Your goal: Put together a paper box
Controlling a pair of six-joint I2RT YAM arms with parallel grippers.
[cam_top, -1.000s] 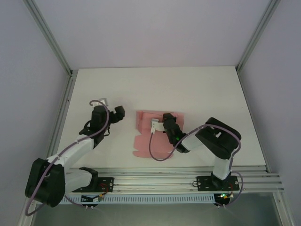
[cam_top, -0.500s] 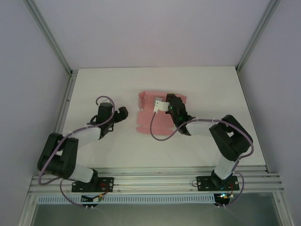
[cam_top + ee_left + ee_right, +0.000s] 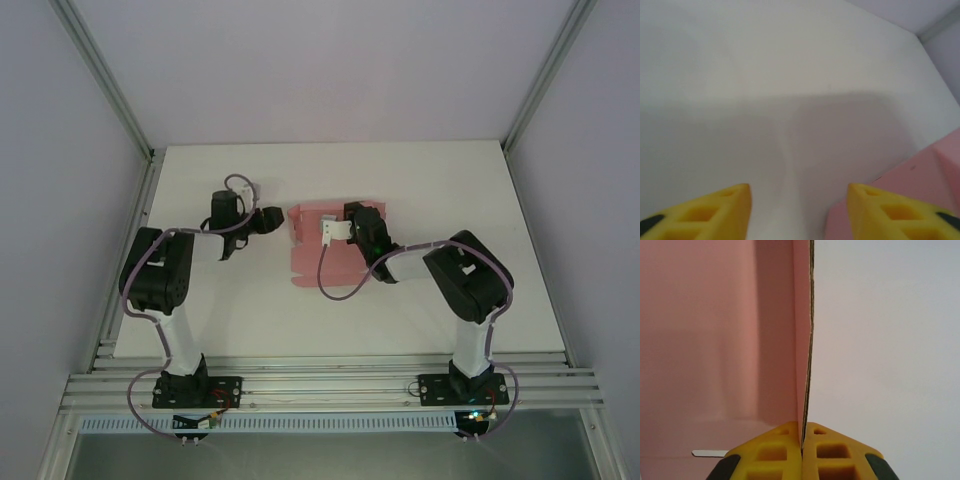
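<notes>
The paper box [image 3: 318, 255] is a pink card sheet lying mid-table with some flaps raised. My right gripper [image 3: 360, 222] sits over its far right part. In the right wrist view the yellow fingers [image 3: 777, 452] are shut on an upright pink panel of the paper box [image 3: 801, 340], seen edge-on, with the rest of the sheet to its left. My left gripper [image 3: 272, 219] is moving in the air just left of the sheet's far left corner. Its yellow fingertips [image 3: 722, 210] stand open over bare table, and a pink corner of the paper box [image 3: 920, 172] lies beside the right finger.
The white table [image 3: 200, 300] is bounded by an aluminium frame with posts [image 3: 110, 90] at the back corners and grey walls on the sides. A rail [image 3: 330, 385] with both arm bases runs along the near edge.
The left arm has swung toward the far side and right, up to the sheet's left corner. The right gripper drew the sheet away from me and then shifted left with it.
</notes>
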